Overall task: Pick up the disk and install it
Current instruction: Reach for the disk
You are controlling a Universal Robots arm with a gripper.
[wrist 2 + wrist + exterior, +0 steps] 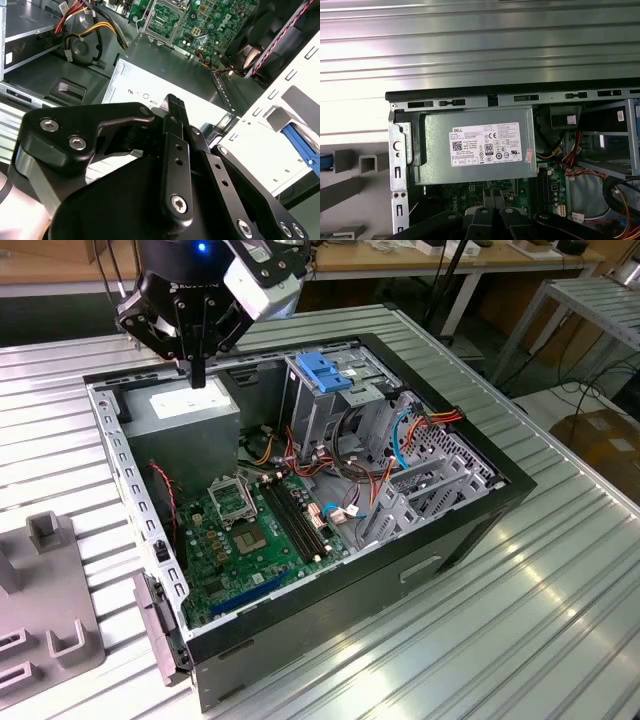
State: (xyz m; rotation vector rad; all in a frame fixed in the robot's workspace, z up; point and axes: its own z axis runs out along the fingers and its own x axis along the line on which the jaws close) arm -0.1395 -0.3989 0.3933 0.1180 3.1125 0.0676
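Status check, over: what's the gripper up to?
Gripper shut, no disk in it. Hovering over the power supply inside the open computer case. Blue latch and cables off to the exterior view's right.

Exterior view: high and oblique, at middle distance, over the open computer case (330,612) on the desk (520,620). Both wrist views face down, close above the power supply (475,145), the second past the gripper (174,102). All three share the power supply.
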